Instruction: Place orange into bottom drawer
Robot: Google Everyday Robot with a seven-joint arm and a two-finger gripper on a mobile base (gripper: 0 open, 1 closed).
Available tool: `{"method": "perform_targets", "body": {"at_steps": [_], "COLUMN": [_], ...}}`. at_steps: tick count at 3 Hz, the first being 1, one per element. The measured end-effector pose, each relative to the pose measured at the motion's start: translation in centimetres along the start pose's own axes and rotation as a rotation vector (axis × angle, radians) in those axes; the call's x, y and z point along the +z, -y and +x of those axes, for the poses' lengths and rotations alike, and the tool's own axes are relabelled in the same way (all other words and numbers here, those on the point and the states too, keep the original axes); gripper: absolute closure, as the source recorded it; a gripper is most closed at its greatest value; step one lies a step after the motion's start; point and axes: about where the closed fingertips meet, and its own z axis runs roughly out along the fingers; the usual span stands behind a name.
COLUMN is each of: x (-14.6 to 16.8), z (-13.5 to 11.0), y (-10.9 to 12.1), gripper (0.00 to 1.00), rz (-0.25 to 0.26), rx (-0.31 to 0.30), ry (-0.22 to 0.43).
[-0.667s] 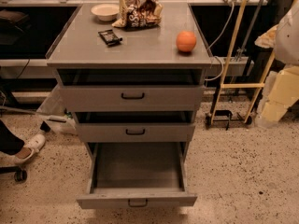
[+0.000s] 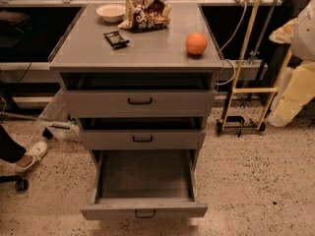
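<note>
The orange [image 2: 196, 44] sits on the grey cabinet top [image 2: 147, 53], near its right edge. The bottom drawer [image 2: 143, 181] is pulled wide open below and its flat grey inside is bare. The two shallower drawers above it are slightly open. My arm with the gripper [image 2: 295, 95] shows as a pale cream shape at the right edge of the view. It hangs to the right of the cabinet, well apart from the orange, and holds nothing that I can see.
A white bowl [image 2: 111, 12], a crumpled snack bag [image 2: 147, 14] and a small dark packet [image 2: 116, 39] lie on the cabinet top. A yellow-framed cart [image 2: 243, 90] stands right of the cabinet. A person's foot [image 2: 29, 156] is at the left on the floor.
</note>
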Motion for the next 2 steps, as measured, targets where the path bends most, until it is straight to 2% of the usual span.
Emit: {"method": "perform_targets", "body": {"at_steps": [2], "x": [-0.6], "z": [-0.9], "y": [9.1], "gripper": [0.00], "rz": [0.108], "rx": [0.011], "ry": [0.209]}}
